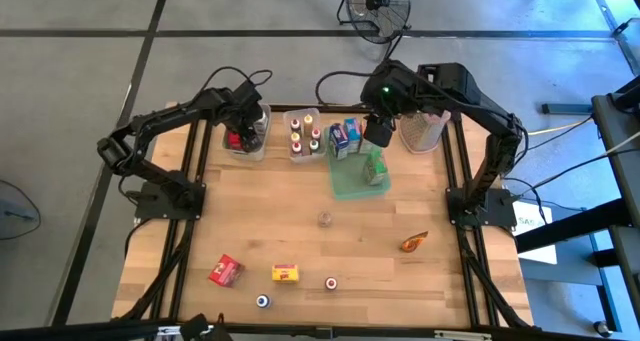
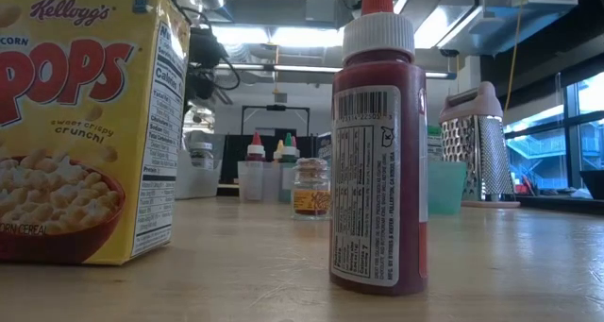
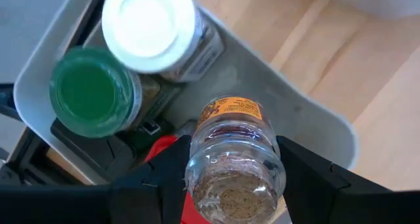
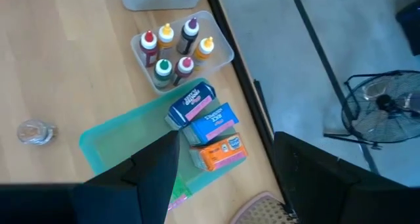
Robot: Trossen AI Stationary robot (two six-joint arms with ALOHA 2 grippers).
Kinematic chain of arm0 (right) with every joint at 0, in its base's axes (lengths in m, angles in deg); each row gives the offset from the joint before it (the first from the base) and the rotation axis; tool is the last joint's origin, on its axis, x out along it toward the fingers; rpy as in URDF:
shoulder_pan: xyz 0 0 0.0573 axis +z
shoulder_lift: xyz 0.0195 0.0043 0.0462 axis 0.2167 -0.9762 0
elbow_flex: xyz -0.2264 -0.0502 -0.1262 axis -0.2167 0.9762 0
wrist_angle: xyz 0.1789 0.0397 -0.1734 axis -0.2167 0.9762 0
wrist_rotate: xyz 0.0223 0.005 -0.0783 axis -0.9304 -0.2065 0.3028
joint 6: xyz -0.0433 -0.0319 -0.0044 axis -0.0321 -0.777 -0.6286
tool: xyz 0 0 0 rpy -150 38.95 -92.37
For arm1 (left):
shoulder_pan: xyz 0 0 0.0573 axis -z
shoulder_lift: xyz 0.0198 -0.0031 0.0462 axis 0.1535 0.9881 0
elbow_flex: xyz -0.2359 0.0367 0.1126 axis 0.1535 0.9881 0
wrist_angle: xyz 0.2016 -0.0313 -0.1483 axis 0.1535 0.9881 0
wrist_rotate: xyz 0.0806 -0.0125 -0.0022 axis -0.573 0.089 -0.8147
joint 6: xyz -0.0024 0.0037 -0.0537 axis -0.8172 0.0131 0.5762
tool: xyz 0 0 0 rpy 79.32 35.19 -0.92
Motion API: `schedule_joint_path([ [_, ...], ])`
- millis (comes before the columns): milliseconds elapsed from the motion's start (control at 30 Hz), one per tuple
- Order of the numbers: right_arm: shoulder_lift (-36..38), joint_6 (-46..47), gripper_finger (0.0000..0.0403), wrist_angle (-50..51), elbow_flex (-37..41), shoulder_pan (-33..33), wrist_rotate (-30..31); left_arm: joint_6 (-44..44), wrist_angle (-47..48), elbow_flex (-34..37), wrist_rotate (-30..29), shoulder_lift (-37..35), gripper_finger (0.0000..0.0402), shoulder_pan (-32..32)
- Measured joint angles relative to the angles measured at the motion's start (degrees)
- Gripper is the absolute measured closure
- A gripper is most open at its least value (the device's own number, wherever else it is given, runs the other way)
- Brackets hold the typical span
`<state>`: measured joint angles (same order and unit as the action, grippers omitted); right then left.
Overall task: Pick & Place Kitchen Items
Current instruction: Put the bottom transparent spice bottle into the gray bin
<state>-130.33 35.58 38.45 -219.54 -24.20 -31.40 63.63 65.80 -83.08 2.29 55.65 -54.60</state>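
My left gripper (image 3: 233,175) is over the clear bin (image 3: 308,119) at the table's far left and is shut on a clear spice jar (image 3: 230,152) with an orange label. A white-capped jar (image 3: 147,27), a green-capped jar (image 3: 92,92) and something red (image 3: 164,148) lie in that bin. My right gripper (image 4: 223,178) hangs open, with nothing between its fingers, high over the green tray (image 4: 125,145). In the tray lie two blue cartons (image 4: 200,109) and an orange carton (image 4: 220,152). In the high view my left gripper (image 1: 243,131) and my right gripper (image 1: 377,133) both stand at the table's far side. My left gripper pinches the jar's clear body (image 3: 197,178) between its two fingers, one on each opposite side. The fingers come from above, pointing steeply down into the bin. The jar's label end points away into the bin. Whether the jar touches the bin's floor I cannot tell.
A second bin (image 1: 304,134) with several small bottles stands between the two grippers, and a box grater (image 1: 422,129) stands at the far right. A clear jar (image 1: 324,218), an orange packet (image 1: 414,242), a red carton (image 1: 226,270), a yellow carton (image 1: 286,273) and two small bottles (image 1: 331,282) lie on the open boards.
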Motion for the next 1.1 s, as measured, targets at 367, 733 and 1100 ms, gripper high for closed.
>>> schedule_joint_path([
  [367, 0.0, 1.11, 0.0153, -0.41, 0.0, 0.0, -1.34, -1.23, 0.91, 3.2, 0.86, -0.02, 0.021, -0.95],
  [733, 0.0, 1.21, 0.0153, -1.57, 0.0, 0.0, -3.23, 2.64, -3.43, 3.22, -1.04, -0.02, 0.021, -0.97],
  [1100, 0.01, 0.81, 0.0153, -3.23, 0.0, 0.02, -6.02, 16.07, -3.56, 3.2, -2.36, 0.98, 0.021, -1.28],
])
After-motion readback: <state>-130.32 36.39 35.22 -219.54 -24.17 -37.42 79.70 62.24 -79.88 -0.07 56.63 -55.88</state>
